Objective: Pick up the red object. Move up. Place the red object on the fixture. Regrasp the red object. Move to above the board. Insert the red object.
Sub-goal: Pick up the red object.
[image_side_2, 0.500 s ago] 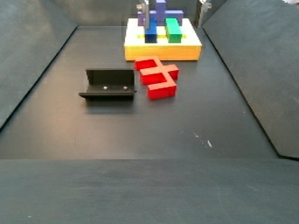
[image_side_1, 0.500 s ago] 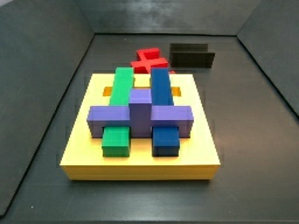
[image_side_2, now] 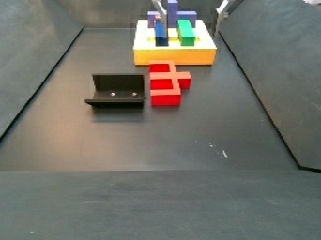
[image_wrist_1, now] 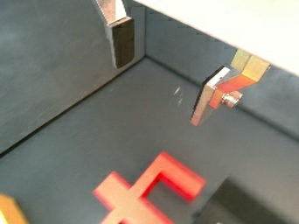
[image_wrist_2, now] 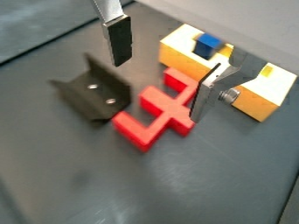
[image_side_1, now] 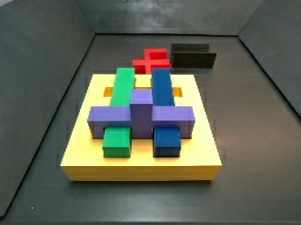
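Dark grey floor (image_side_2: 163, 159) and grey walls enclose the workspace, and everything is best placed against the red object (image_side_2: 164, 82), which lies flat on that floor. Just beside it, on one flank, stands the fixture (image_side_2: 114, 92), a small black bracket with its recess facing upward; just beyond it sits the board (image_side_2: 175, 52), a yellow slab carrying purple, green and blue blocks. In a side view the red object (image_side_1: 153, 61) shows behind the board (image_side_1: 141, 158), next to the fixture (image_side_1: 194, 56). The gripper (image_wrist_2: 163, 68) hangs above the red object (image_wrist_2: 158, 111) with its jaws spread wide and nothing between them; one silver finger (image_wrist_2: 115, 35) and its partner (image_wrist_2: 205, 92) show in both wrist views, well clear of the piece. In a wrist view the red object (image_wrist_1: 147, 191) lies low and off-centre from the gripper (image_wrist_1: 163, 70), so the pick-up has not begun. To do it well, I judge the gripper should first centre over the piece, turn so the pads face two parallel flat sides, then descend straight, staying clear of the fixture (image_wrist_2: 96, 90) and closing only once the pads straddle the red plastic.
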